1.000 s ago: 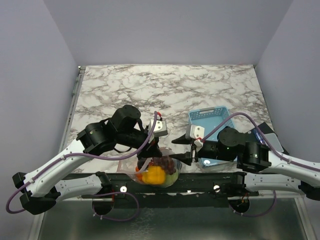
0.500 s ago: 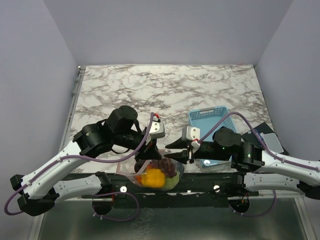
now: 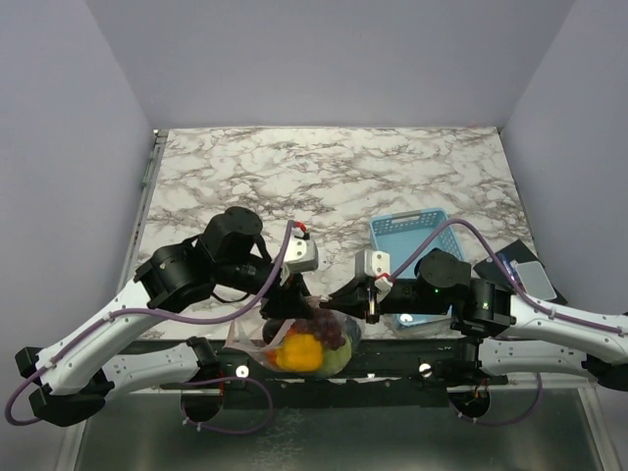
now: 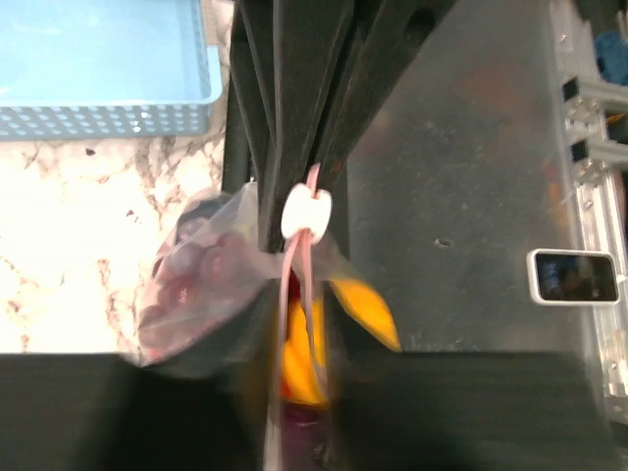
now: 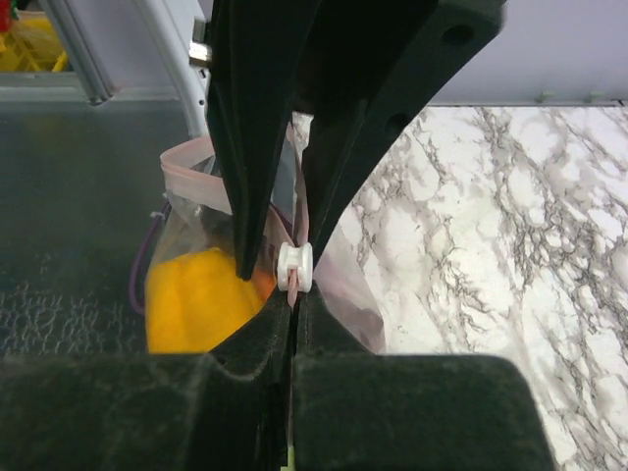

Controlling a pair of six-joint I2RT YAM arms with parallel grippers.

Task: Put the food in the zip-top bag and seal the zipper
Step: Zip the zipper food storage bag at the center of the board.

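1. Zip-top bag [image 3: 306, 343]: clear, bulging, at the near edge of the counter [image 3: 324, 177], between both tools. The pink zipper [image 5: 186, 167] carries a white slider [image 5: 294, 265].
2. Right tool [image 5: 294, 304] is pinched together on the zipper, just under the slider. Left tool [image 4: 299, 363] straddles the strip with a small gap; cannot tell if it grips.
3. Light-blue basket [image 3: 410, 217] sits near, on the right.
4. Bag holds dark grapes [image 4: 191, 285] and an orange-yellow piece [image 5: 201, 294].

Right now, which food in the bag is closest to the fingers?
The dark red grapes, tucked just under the fingers; the orange piece sits farther down the bag.
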